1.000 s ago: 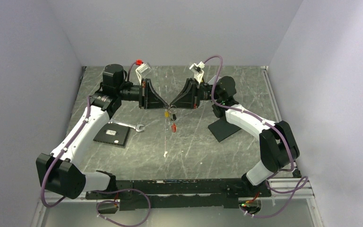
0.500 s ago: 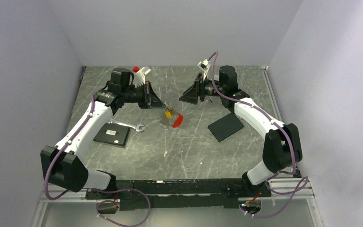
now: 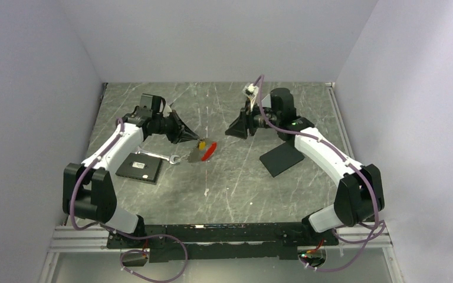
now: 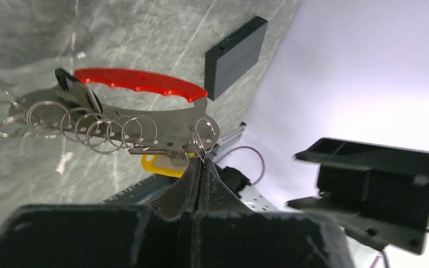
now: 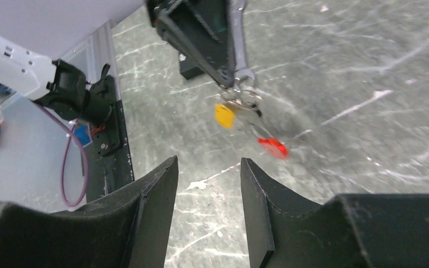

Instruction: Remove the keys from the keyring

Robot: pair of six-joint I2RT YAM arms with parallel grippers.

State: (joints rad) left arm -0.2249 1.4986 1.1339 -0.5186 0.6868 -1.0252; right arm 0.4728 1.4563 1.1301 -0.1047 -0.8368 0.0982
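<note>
My left gripper (image 3: 195, 140) is shut on the thin keyring (image 4: 201, 146) and holds the bunch just above the table. From the ring hang a silvery plate (image 4: 117, 114) carrying several small wire rings, a red curved strip (image 4: 139, 84) and a yellow-headed key (image 4: 162, 163). In the top view the bunch (image 3: 203, 150) hangs at the left fingertips. My right gripper (image 3: 229, 132) is open and empty, a short way right of the bunch. In its wrist view the open fingers (image 5: 156, 184) point at the hanging bunch (image 5: 240, 109). No white-and-dark tag shows.
A silver wrench (image 3: 160, 157) lies on the table left of the bunch. A black flat pad (image 3: 140, 168) lies beside it. Another black pad (image 3: 281, 158) lies under the right arm. A small white scrap (image 3: 206, 191) lies nearer the front.
My right gripper has let go of the bunch, opened and drawn back to the right. My left gripper has swung down and left with the bunch, which now hangs lower.
</note>
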